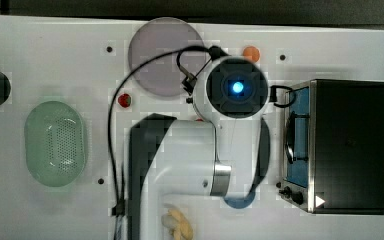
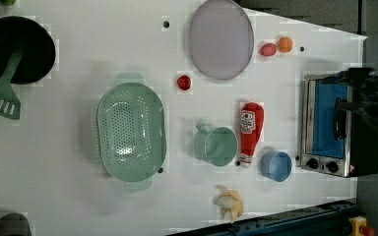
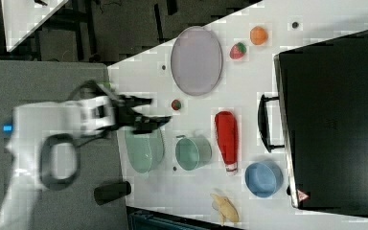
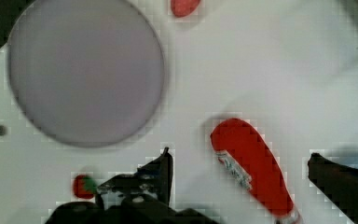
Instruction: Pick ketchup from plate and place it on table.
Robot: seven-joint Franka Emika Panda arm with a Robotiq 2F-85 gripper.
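Slim red squeeze bottle of ketchup point(image 2: 251, 132) lying flat on the white worktop point(image 2: 69, 196), off the round pale purple-grey plate point(image 2: 220, 39), well apart from it, between the pale green mug point(image 2: 216, 145) and the silver toaster oven point(image 2: 332, 125) in the left view, white cap end just beside the small blue bowl point(image 2: 276, 166). Black gripper point(image 4: 240, 170) above the bottle in the wrist view, fingers point(image 4: 161, 170) spread wide either side of it, holding nothing, clear of the red body. Plate bare, small red tomato-like ball point(image 2: 183, 82) near its rim.
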